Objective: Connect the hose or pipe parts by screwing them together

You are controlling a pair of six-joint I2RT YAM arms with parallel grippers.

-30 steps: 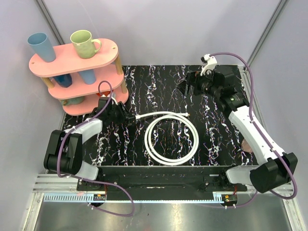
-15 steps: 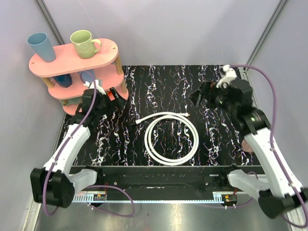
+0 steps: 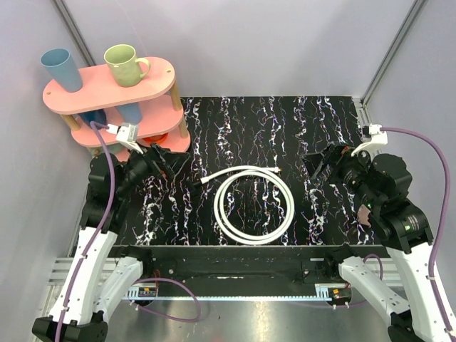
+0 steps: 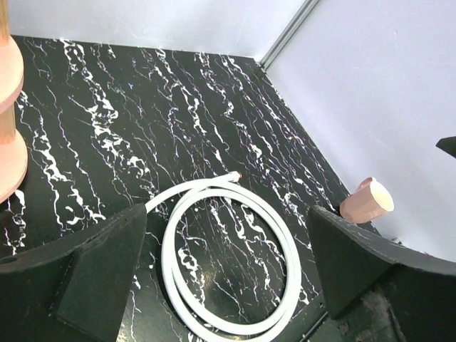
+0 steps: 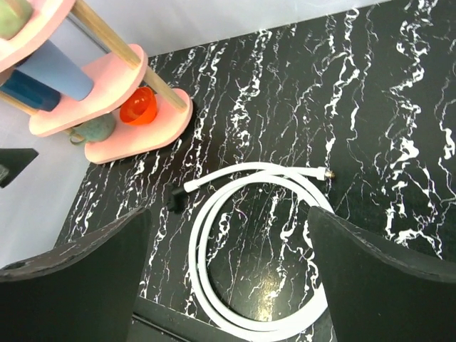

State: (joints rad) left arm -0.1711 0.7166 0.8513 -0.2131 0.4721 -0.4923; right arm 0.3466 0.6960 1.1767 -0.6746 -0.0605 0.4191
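The white hose point(image 3: 288, 203) lies coiled in a double loop on the black marbled table point(image 3: 235, 121). One end with a small metal fitting point(image 3: 276, 169) points right. The other end point(image 3: 206, 178) points left, at a small black piece point(image 3: 194, 187). My left gripper point(image 3: 167, 159) hovers left of the coil, open and empty. My right gripper point(image 3: 323, 162) hovers right of it, also open and empty. The left wrist view looks down on the hose point(image 4: 291, 270) between the wide-apart fingers point(image 4: 92, 271). In the right wrist view the hose point(image 5: 196, 254), its fitting point(image 5: 324, 172) and the black piece point(image 5: 176, 199) show.
A pink three-tier shelf point(image 3: 107, 92) stands at the far left with a blue cup point(image 3: 58, 68), a green mug point(image 3: 125, 64) and an orange cup point(image 5: 137, 107). A pink cup point(image 4: 367, 201) lies near the right table edge. Grey walls close the table in.
The left gripper has opened, left the hose's left end and drawn back to the left. The right arm has pulled back from the far right corner. The hose has not moved.
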